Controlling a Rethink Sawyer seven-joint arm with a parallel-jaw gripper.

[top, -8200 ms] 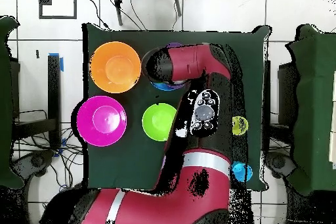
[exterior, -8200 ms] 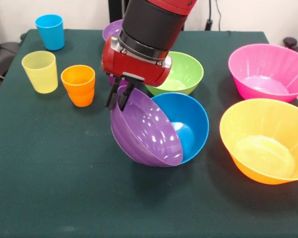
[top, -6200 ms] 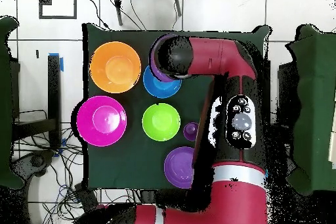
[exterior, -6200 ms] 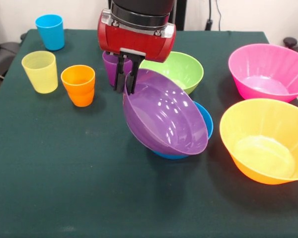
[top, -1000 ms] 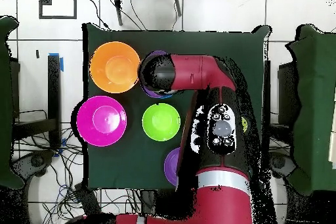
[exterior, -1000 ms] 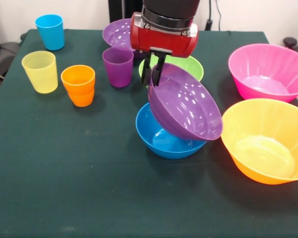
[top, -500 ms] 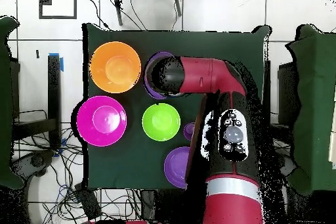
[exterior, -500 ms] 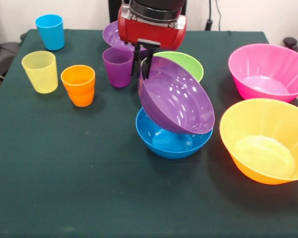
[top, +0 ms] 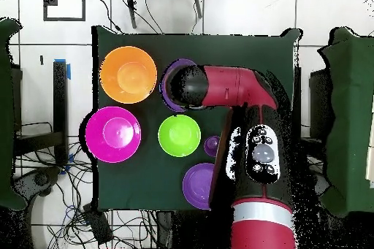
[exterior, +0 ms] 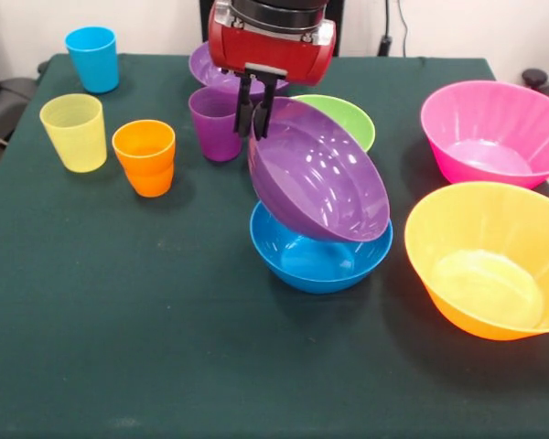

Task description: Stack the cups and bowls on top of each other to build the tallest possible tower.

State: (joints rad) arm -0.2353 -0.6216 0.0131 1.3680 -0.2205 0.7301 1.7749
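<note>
1. Nearest us in the front view, the green table lies bare right up to its front edge, so we have open room there.
2. The orange bowl sits at the right edge, just beside the blue bowl; the pink bowl stands behind it.
3. We see the gripper pinched shut on the upper rim of a purple bowl, which hangs tilted with its low side above the blue bowl.
4. Earlier the purple bowl hung further left; it has now moved right and risen higher over the blue bowl.
5. On the left stand the orange cup and yellow cup, near each other, with open cloth between them and the bowls.
6. Further back are the purple cup, the green bowl, a second purple bowl and the blue cup.
7. Overhead, white floor tiles and cables surround the table.
</note>
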